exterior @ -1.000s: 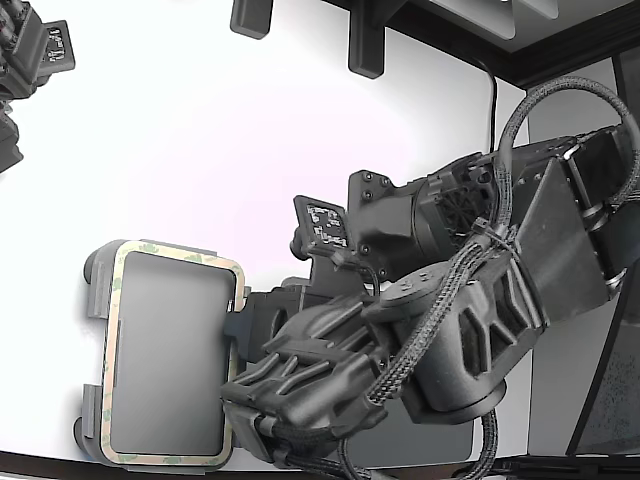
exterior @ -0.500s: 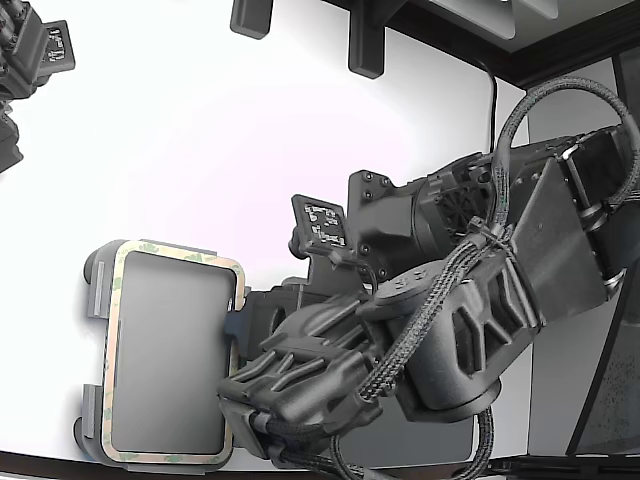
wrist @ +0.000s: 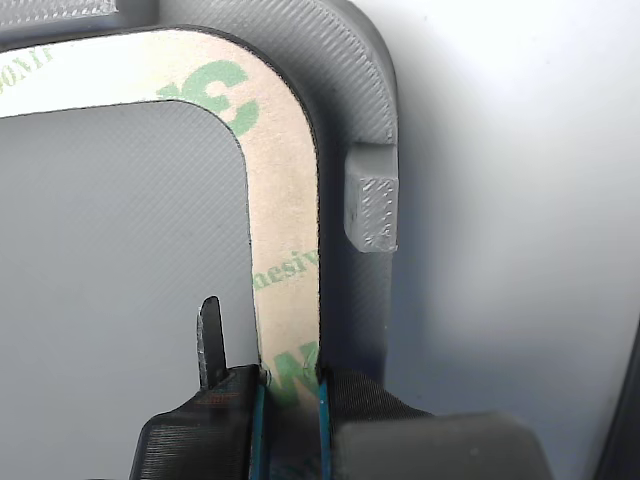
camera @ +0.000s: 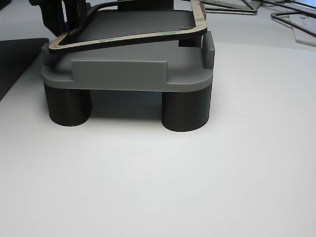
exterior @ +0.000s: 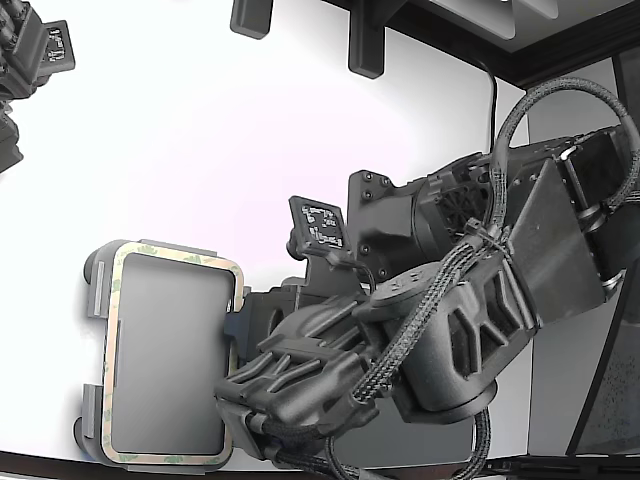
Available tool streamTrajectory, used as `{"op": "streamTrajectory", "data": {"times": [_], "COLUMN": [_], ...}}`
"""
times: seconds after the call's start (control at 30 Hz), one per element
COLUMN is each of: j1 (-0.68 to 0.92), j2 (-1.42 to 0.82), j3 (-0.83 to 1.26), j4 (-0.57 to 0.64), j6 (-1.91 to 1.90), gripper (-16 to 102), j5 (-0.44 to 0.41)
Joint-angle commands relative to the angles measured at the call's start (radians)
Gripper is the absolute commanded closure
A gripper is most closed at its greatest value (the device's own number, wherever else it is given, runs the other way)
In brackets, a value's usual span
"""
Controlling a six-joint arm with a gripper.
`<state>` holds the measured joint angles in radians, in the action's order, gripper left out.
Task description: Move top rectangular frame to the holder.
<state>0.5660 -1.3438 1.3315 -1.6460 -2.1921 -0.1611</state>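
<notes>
The beige-tan rectangular frame (exterior: 175, 256) with green mottling lies over the light grey holder (exterior: 93, 300) at the lower left of the exterior view. In the wrist view my gripper (wrist: 290, 375) is shut on one long side of the frame (wrist: 285, 200), beside a raised tab of the holder (wrist: 370, 215). In the other view the frame (camera: 128, 38) sits tilted just above the holder's rim (camera: 118, 74), which stands on dark round feet. The gripper (camera: 59, 15) is at the frame's lower corner. In the exterior view a dark fingertip shows at the frame's right long side.
A second arm's head (exterior: 30, 60) is at the exterior view's top left. Two black posts (exterior: 365, 45) stand at the table's far edge. A dark grey mat (camera: 15, 59) lies beside the holder. More thin frames (camera: 291, 19) lie behind it.
My arm's body has shifted slightly down and to the left in the exterior view. The frame stays over the holder with almost no visible movement.
</notes>
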Motion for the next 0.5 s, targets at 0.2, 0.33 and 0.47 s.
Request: {"op": "streamTrajectory", "data": {"times": [0.2, 0.33, 0.47], "j1": [-0.015, -0.015, -0.014], "j2": [-0.020, -0.018, -0.025], "j3": [-0.041, -0.060, -0.123], "j4": [-0.005, 0.000, -0.006], "j6": [0.023, 0.046, 0.195], "gripper": [-14, -14, -14], "j5": [-0.020, -0.038, -0.114]}}
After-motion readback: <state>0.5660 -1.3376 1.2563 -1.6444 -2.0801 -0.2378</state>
